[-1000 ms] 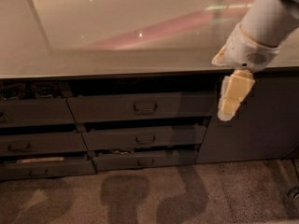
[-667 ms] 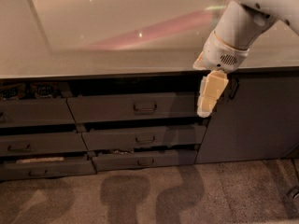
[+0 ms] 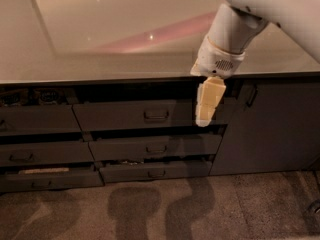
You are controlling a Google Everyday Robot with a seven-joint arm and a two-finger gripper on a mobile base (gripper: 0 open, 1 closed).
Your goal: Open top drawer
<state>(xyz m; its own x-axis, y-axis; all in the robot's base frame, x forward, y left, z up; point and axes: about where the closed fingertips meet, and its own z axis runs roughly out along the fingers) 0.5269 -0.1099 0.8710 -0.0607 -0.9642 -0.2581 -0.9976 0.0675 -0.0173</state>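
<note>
Camera view, the only one I have. The counter runs across the upper half of the frame, pale and glossy. Below its front edge sits the top drawer, the widest dark grey front in the middle bank, directly under the counter lip. Its loop handle is at the centre of the front. I judge the drawer to be shut or very nearly so; the front shows no clear projection beyond its neighbours, so the task is not yet done.

The arm enters the frame from the upper right, crossing above the counter edge, and the hand hangs point-down from it in front of the right end of the top drawer front. It is to the right of the handle, near but apart from it, and roughly level with it. The hand is open (though it reads as one cream slab from this angle). I take the downward pose to be a set-up for hooking the loop from the front.

Below, the second drawer and third drawer sit slightly skewed and look a little ajar. A tall cabinet door stands to the right. Next move, in my judgement: shift the hand left onto the handle, then pull straight out; the risk is catching the front below
</note>
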